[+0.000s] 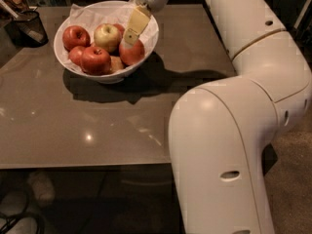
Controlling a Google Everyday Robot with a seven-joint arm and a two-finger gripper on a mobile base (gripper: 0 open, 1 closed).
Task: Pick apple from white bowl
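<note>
Arm [229, 145]: large, white and rounded, filling the near right; it bends back and reaches over the bench toward the far left.
Bench [97, 126]: smooth grey-brown top with soft glints of light; the shadow of the arm and bowl falls across its far half.
White bowl [109, 76]: wide and glossy, standing on the far left part of the bench, lined with crumpled white paper [80, 12].
Apple [134, 55]: dull orange-red, smooth, lying inside the white bowl at its right side, against the paper.
Red apples [96, 59]: glossier, one at the bowl's near edge, a smaller one just left of it, one at the far left.
Yellow-green apple [107, 36]: at the back of the bowl, between the far red one and the gripper.
Gripper [129, 39]: pale yellow, slanting down into the bowl from the arm's end, its tip on top of the apple; how far open cannot be told, but it is not gripping.
Black mesh cup [29, 27]: on the bench's far left corner, apart from the bowl.
</note>
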